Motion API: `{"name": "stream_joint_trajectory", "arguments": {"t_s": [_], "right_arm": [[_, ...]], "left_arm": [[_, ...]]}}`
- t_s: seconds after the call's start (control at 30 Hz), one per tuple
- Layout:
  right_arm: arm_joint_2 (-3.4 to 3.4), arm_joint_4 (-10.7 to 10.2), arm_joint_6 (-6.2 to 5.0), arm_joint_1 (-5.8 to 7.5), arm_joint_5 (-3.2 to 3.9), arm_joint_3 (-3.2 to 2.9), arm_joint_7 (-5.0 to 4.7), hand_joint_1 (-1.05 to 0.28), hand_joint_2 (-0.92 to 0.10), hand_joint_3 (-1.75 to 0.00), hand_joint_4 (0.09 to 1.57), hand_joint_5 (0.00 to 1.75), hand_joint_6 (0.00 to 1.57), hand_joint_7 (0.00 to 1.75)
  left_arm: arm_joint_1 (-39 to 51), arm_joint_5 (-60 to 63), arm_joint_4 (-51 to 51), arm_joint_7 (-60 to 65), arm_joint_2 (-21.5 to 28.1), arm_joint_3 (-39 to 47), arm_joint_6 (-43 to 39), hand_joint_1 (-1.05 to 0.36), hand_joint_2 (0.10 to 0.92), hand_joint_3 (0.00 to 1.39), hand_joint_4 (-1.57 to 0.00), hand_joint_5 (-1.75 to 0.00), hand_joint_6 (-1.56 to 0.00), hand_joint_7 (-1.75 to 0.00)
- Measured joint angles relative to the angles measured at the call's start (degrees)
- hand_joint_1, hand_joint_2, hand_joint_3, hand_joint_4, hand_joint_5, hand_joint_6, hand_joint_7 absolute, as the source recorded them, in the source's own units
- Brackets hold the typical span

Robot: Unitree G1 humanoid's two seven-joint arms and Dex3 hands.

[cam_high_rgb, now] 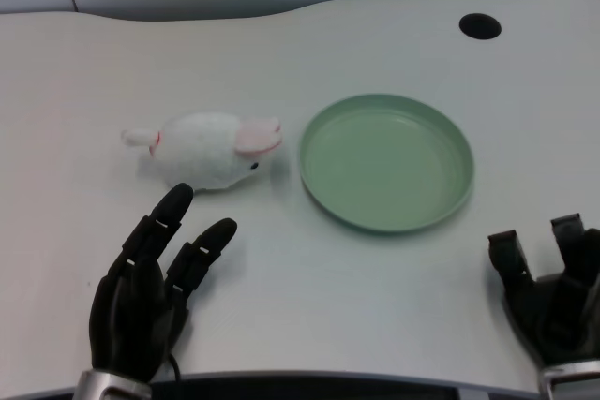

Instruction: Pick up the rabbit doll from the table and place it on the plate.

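Head view: the white rabbit doll (208, 149) lies on its side on the white table (84, 72), left of centre, with its pink-lined ears (259, 138) pointing right toward the green plate (386, 162). The doll is near the plate's left rim but apart from it, with a strip of bare table between them. A small white and pink part sticks out at the doll's left end.

The left hand (150, 283) rests low at the picture's lower left, palm down, released and holding nothing, its fingers (173, 208) stretched out and spread toward the doll. The longest fingertip lies just below the doll's underside, very close; whether it touches the plush cannot be told. The doll lies beyond the hand, up and slightly to the right of it.

A dark round hole (480, 26) sits in the tabletop at the upper right, well apart from the plate.
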Motion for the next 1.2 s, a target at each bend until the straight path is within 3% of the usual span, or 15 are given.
{"name": "stream_joint_trajectory", "arguments": {"t_s": [0.33,0.57,1.2], "right_arm": [[0.41,0.2,-0.65,-0.35,-0.98,0.67,-0.1,-0.52,-0.92,-0.14,0.76,1.75,0.61,1.73],[0.86,0.2,-0.59,-0.5,-0.92,0.67,0.08,-0.51,-0.92,-0.12,0.74,1.75,0.6,1.74],[0.98,0.2,0.07,-0.73,-0.92,0.71,0.23,-0.5,-0.92,-0.14,0.75,1.75,0.61,1.73]], "left_arm": [[-0.3,-0.3,0.0,0.1,0.0,0.5,0.4,-0.87,0.921,0.41,-0.37,-0.55,-0.49,-0.01],[-0.1,-0.5,-0.8,0.2,0.2,0.5,1.7,-0.88,0.921,0.4,-0.37,-0.55,-0.49,-0.01],[0.4,0.7,-1.5,0.7,0.2,0.4,0.3,-0.87,0.921,0.31,-0.39,-0.57,-0.51,-0.01]]}}
